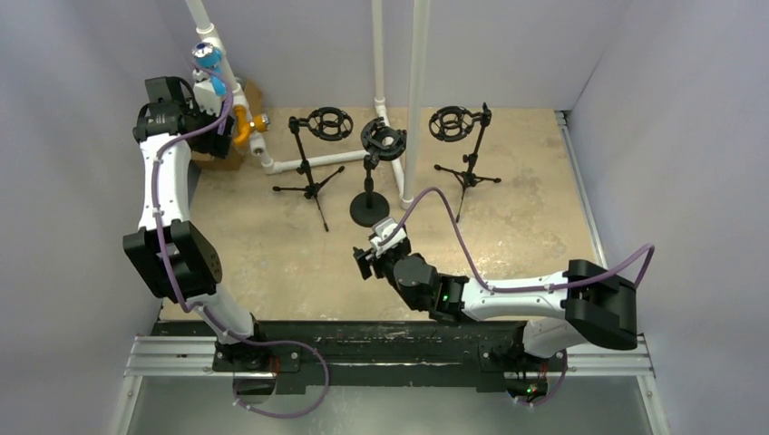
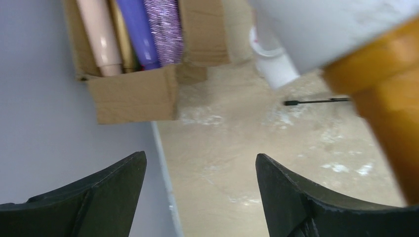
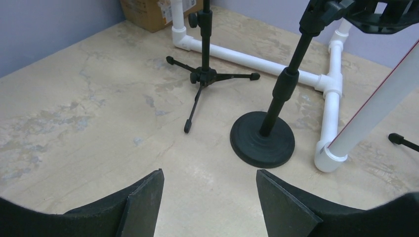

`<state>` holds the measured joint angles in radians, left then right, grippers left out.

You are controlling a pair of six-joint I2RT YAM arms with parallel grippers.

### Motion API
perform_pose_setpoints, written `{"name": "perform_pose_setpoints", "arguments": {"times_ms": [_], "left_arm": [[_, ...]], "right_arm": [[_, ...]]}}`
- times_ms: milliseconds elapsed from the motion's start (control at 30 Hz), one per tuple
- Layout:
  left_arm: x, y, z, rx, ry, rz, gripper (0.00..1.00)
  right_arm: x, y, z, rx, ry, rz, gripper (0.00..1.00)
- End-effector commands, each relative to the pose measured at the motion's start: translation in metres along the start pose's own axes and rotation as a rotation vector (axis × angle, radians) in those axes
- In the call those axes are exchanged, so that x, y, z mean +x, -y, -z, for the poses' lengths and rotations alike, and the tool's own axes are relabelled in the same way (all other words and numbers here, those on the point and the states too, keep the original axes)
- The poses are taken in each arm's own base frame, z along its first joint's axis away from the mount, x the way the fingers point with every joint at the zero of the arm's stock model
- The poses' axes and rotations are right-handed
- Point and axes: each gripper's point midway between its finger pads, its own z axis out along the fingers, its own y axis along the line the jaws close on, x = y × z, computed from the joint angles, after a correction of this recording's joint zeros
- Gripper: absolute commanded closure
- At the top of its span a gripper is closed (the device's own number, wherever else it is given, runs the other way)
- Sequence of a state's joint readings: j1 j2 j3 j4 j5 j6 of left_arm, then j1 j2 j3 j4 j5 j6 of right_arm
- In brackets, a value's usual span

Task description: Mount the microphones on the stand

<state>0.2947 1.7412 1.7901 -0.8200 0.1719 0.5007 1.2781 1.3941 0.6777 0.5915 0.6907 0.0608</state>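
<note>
Evidently, both pincers stood spread and empty. The left gripper point(image 2: 200, 163) hung at the table's far left corner, with a cardboard box point(image 2: 133, 94) against the wall ahead of it. In the box lay the microphones point(image 2: 139, 29), peach, gold, purple and purple glitter, side by side. The right gripper point(image 3: 210, 177) faced the round-base stand point(image 3: 269, 133), with the left tripod stand point(image 3: 202, 74) just beside it.

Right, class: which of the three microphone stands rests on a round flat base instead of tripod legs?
The middle stand, nearest the right gripper; the left stand and right stand each spread tripod legs.
</note>
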Motion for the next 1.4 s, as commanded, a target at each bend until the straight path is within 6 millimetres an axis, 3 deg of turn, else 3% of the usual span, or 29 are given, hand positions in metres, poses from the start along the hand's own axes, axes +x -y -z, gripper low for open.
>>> {"name": "perform_pose_setpoints", "arguments": {"times_ms": [0, 133, 300, 567, 700, 767, 867, 1067, 1233, 1367], "left_arm": [[-0.020, 0.052, 0.005, 0.127, 0.127, 0.092, 0.19], [-0.027, 0.053, -0.025, 0.122, 0.177, 0.236, 0.14], [-0.035, 0.033, -0.051, 0.010, 0.294, 0.319, 0.10], [-0.026, 0.017, -0.036, -0.083, 0.444, 0.368, 0.10], [-0.006, -0.021, -0.028, -0.281, 0.389, 0.428, 0.14], [0.003, -0.030, -0.025, -0.340, 0.364, 0.455, 0.18], [0.013, -0.027, -0.031, -0.337, 0.357, 0.461, 0.17], [0.010, -0.017, -0.042, -0.305, 0.369, 0.439, 0.27], [0.016, -0.033, -0.043, -0.462, 0.362, 0.362, 0.34], [0.020, -0.032, -0.051, -0.570, 0.324, 0.205, 0.41]], "right_arm": [[0.005, -0.002, 0.000, 0.004, 0.000, -0.025, 0.27], [0.009, -0.008, -0.002, -0.016, -0.013, -0.018, 0.27], [0.016, -0.013, -0.005, -0.021, -0.039, -0.012, 0.27], [0.026, -0.026, -0.015, -0.030, -0.076, 0.019, 0.27], [0.030, -0.033, -0.018, -0.046, -0.087, 0.032, 0.27], [0.031, -0.034, -0.019, -0.048, -0.089, 0.034, 0.27], [0.035, -0.034, -0.018, -0.047, -0.096, 0.034, 0.27], [0.047, -0.032, -0.018, -0.039, -0.113, 0.037, 0.26], [0.055, -0.033, -0.019, -0.037, -0.123, 0.048, 0.27], [0.062, -0.033, -0.019, -0.034, -0.131, 0.052, 0.26]]}}
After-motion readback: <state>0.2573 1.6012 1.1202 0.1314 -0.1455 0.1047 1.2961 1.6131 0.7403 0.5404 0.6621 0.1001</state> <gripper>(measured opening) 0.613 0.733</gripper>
